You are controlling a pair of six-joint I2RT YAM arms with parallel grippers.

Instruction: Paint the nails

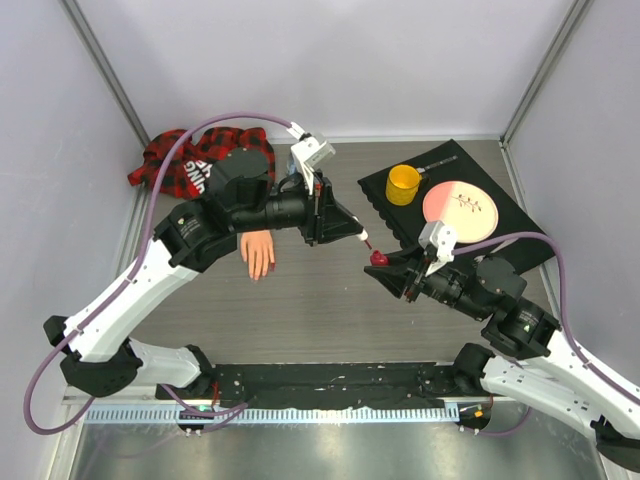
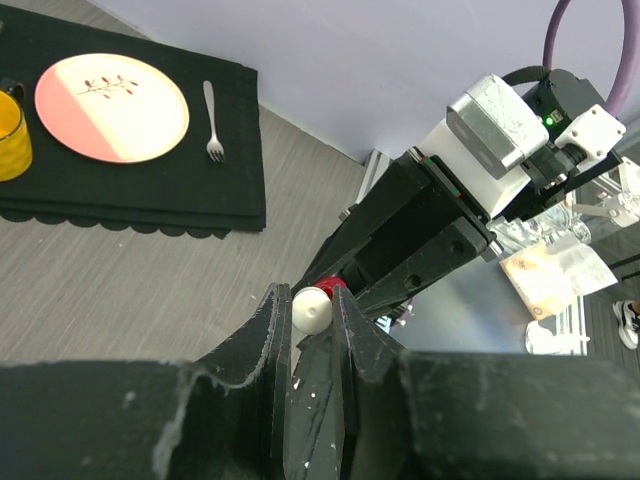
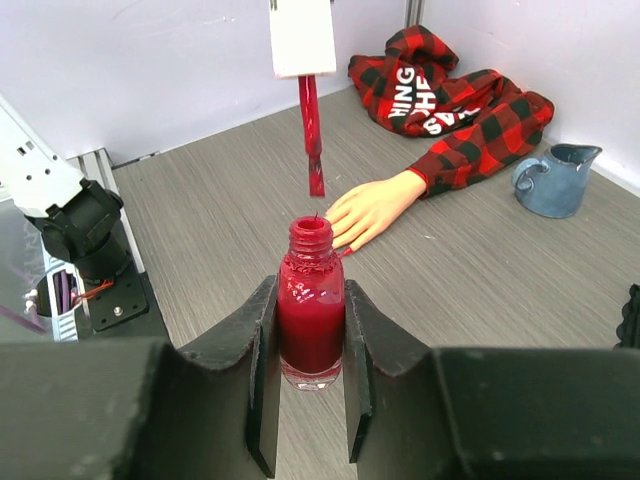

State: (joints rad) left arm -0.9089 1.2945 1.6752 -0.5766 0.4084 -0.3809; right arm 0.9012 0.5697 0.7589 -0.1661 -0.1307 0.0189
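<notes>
Right gripper (image 3: pixel 308 300) is clamped on the opened polish bottle (image 3: pixel 311 330). Left gripper (image 2: pixel 312 300) is clenched on the white cap (image 2: pixel 311 312), with the brush (image 3: pixel 313 150) held just above the bottle neck. Mannequin hand (image 3: pixel 372 212) is seen mid-frame beyond the bottle. At least one of its nails (image 3: pixel 338 222) is red, so some of the painting is done.

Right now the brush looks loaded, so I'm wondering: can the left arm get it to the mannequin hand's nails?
Probably yes. The left gripper holds the brush just above the bottle, and the table between bottle and nails looks bare. The mannequin hand lies close under that arm, though.
</notes>
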